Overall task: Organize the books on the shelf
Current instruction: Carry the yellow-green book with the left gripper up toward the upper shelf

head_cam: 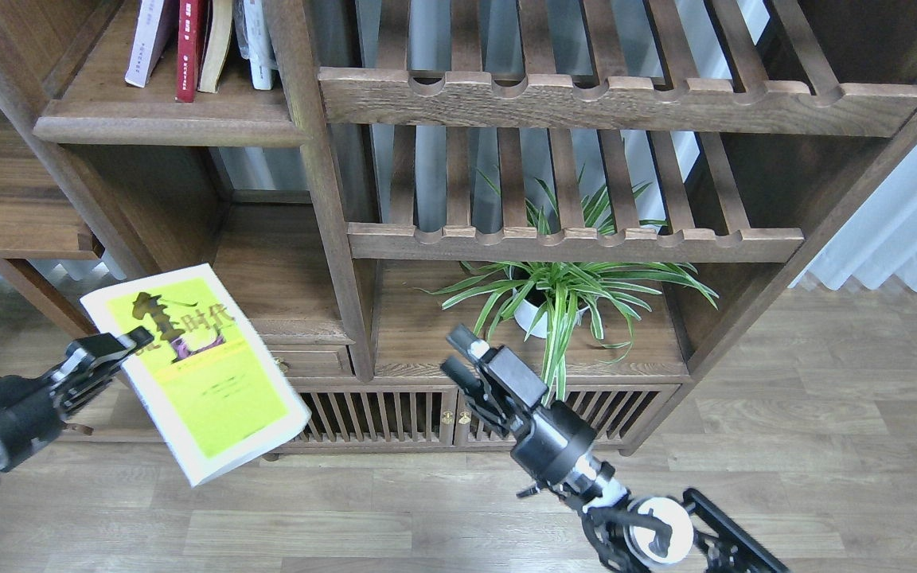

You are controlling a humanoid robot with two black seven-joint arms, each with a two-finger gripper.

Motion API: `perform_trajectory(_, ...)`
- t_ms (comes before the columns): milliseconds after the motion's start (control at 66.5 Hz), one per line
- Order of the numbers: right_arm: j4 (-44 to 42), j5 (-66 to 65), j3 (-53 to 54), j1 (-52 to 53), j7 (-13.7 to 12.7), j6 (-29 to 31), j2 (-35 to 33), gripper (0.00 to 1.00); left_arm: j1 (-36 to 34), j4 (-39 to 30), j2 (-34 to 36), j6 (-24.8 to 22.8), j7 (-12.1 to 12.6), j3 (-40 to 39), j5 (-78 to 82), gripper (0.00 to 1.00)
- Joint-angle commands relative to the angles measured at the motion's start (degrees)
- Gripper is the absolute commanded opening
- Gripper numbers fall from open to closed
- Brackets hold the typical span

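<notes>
A yellow-green book with black Chinese characters hangs tilted in front of the low cabinet, at the lower left. My left gripper is shut on its left edge. My right gripper is open and holds nothing; it sits to the right of the book, clear of it, in front of the plant's ledge. The shelf is the solid dark plank at the upper left. On it stand a white book with a lilac edge, a dark red book and a few more books.
A potted spider plant stands on the ledge right of my right gripper. Two slatted racks hang above it. A brass-knobbed drawer sits behind the held book. Wooden floor lies below, and a curtain at the right.
</notes>
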Motion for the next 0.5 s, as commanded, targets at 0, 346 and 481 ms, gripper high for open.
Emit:
perform_trajectory(0, 1.99, -0.82, 0.59, -2.51, -0.08, -0.01, 0.00, 1.00, 0.44, 0.27, 2.10, 0.00, -0.17, -1.11, 3.68, 0.02)
perform_trajectory(346, 4.54, -1.00, 1.38, -6.11, -0.34, -0.01, 0.00, 1.00, 1.23, 7.83, 3.07, 0.00, 0.01, -12.61, 10.53, 0.03)
perform_trajectory(481, 4.45, -1.17, 1.56, -6.38, 0.01, -0.01, 0.00, 1.00, 1.32, 7.13, 3.24, 0.00, 0.36, -17.28, 11.77, 0.02)
